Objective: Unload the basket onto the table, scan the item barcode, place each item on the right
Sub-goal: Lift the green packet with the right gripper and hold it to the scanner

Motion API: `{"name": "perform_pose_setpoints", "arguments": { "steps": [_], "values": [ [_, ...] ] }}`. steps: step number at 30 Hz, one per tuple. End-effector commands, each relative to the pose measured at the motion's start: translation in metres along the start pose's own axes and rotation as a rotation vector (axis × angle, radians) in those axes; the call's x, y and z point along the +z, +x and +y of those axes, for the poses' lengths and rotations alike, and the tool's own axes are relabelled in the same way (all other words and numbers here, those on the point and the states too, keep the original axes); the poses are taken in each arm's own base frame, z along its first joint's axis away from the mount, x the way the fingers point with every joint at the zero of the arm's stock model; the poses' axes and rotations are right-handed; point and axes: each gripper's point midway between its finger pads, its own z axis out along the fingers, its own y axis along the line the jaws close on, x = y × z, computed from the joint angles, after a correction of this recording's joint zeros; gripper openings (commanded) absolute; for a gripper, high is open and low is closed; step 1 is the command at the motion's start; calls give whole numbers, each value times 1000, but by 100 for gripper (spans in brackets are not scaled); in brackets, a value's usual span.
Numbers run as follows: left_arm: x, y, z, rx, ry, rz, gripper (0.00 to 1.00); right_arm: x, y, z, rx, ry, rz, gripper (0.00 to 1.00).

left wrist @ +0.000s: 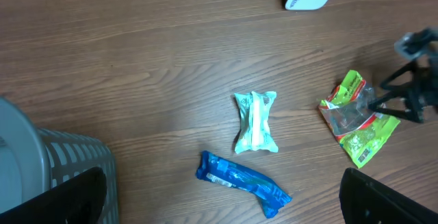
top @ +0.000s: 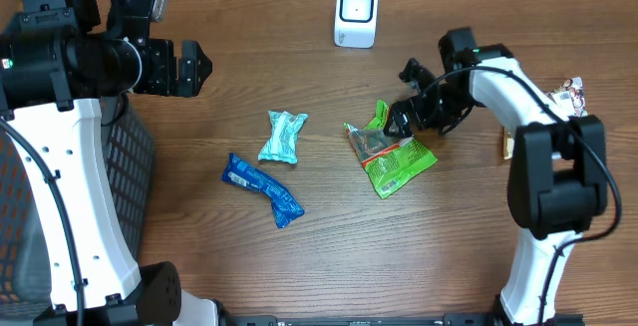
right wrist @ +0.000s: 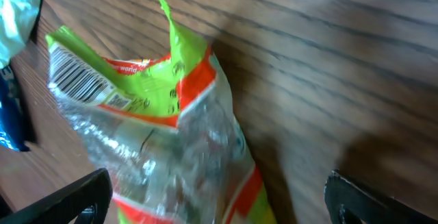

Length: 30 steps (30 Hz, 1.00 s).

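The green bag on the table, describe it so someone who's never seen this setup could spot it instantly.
Start at the white scanner at the far edge of the table. Below it in the overhead view, slightly right, lies the crumpled green bag. Unlike the mint packet and blue packet to its left, it is bright green with orange trim and a clear window.

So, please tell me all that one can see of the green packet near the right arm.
The green packet is crinkled plastic film, bright green with orange-red bands and a clear window in its middle. A white barcode faces up near one corner. The packet lies on the wooden table, with one pointed tip sticking up. The right pincer hangs open over it; whether a finger touches it cannot be told.
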Motion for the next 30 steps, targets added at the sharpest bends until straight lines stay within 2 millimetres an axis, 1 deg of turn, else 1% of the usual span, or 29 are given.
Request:
{"name": "perform_pose_setpoints", "arguments": {
  "steps": [1,4,7,9,10,11,12,13,14,15,17,18,19,21,24,25,26,28,30],
  "values": [
    [-4,-5,-3,14,10,-22,100,15,-2,9,-61,-87,-9,100],
    [-4,-5,-3,14,10,-22,100,33,4,13,-53,-120,29,100],
    [-4,-5,-3,14,10,-22,100,55,12,21,-62,-140,83,98],
    [-4,-5,-3,14,10,-22,100,68,18,25,-64,-147,116,90],
    [-4,-5,-3,14,10,-22,100,76,23,25,-59,-141,140,82],
    [-4,-5,-3,14,10,-22,100,82,27,20,-26,-110,164,68],
    [-4,-5,-3,14,10,-22,100,87,30,13,9,-68,181,48],
    [-4,-5,-3,14,10,-22,100,88,31,9,34,-45,187,35],
    [-4,-5,-3,14,10,-22,100,89,32,8,42,-39,189,29],
    [-4,-5,-3,14,10,-22,100,90,33,7,49,-37,188,17],
    [-4,-5,-3,14,10,-22,99,89,33,6,63,-37,187,11],
    [-4,-5,-3,14,11,-21,100,89,32,5,74,-38,181,5],
    [-4,-5,-3,14,10,-22,100,88,29,6,82,-45,174,4],
    [-4,-5,-3,14,10,-22,100,82,22,14,90,-90,158,4],
    [-4,-5,-3,14,10,-22,99,61,2,31,96,-171,113,4],
    [-4,-5,-3,14,11,-21,100,47,-10,38,86,-191,81,4],
    [-4,-5,-3,14,10,-21,100,28,-24,48,60,-199,38,4],
    [-4,-5,-3,14,10,-22,100,-1,-43,62,10,-190,-31,4],
    [-4,-5,-3,14,10,-22,99,-42,-62,84,-65,-172,-131,4]
  ]
}}
